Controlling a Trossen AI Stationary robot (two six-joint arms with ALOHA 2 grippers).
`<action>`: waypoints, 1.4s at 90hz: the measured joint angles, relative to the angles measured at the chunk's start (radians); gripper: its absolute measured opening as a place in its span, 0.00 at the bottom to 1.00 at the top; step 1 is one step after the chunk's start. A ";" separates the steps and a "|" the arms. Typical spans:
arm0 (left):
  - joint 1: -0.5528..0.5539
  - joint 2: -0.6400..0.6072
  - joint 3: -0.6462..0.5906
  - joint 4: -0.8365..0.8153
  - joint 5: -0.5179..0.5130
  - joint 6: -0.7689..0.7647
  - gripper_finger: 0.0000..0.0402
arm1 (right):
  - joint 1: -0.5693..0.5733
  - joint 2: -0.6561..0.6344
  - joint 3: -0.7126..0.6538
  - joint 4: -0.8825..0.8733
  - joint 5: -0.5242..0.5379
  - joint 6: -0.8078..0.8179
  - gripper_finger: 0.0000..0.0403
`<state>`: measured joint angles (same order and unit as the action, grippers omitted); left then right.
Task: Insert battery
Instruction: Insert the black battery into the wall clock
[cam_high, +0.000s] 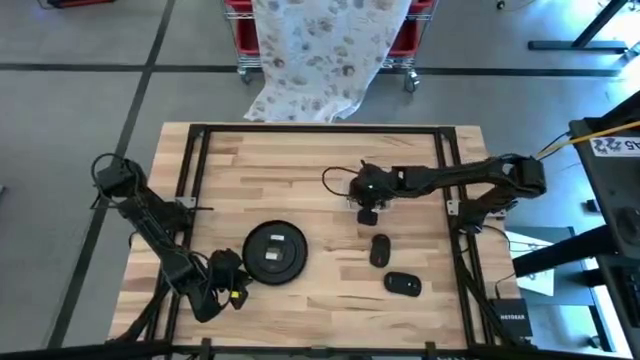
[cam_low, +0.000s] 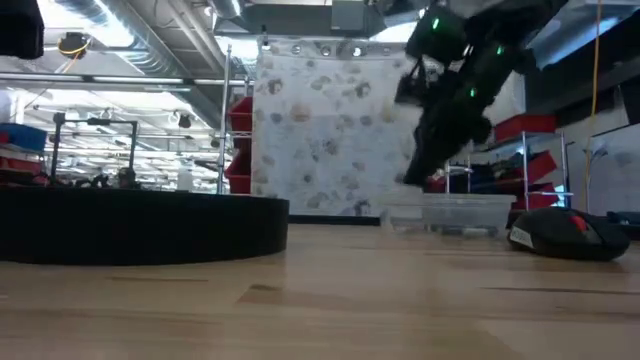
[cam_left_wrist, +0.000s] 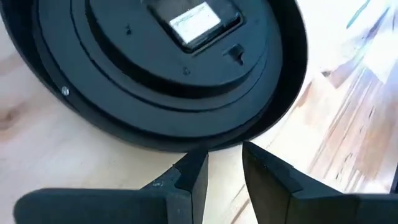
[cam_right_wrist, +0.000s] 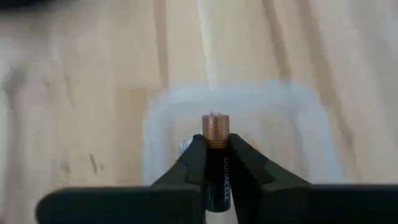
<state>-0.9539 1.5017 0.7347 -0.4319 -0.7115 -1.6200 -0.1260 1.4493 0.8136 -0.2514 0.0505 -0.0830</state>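
From above, the right gripper (cam_high: 367, 200) hung over the table (cam_high: 300, 160) past the round black clock (cam_high: 275, 252). Its wrist view showed the fingers (cam_right_wrist: 196, 158) squeezing a battery (cam_right_wrist: 216, 155) above a clear box (cam_right_wrist: 236, 124). The left gripper (cam_left_wrist: 224, 174) sat slightly open beside the clock.

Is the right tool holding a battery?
Yes, the right tool grips a battery, copper end up, above a clear plastic tray.
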 joint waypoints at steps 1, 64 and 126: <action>0.000 0.000 0.002 -0.001 -0.004 0.009 0.20 | 0.005 -0.005 0.001 0.010 0.000 0.001 0.05; 0.062 -0.005 0.125 -0.002 -0.190 0.478 0.20 | 0.427 0.236 0.003 0.450 0.036 0.570 0.05; 0.085 -0.005 0.124 -0.003 -0.186 0.475 0.20 | 0.353 0.304 0.046 0.331 -0.141 0.054 0.30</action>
<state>-0.8692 1.4967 0.8589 -0.4345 -0.8978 -1.1451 0.2272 1.7538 0.8593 0.0792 -0.0906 -0.0291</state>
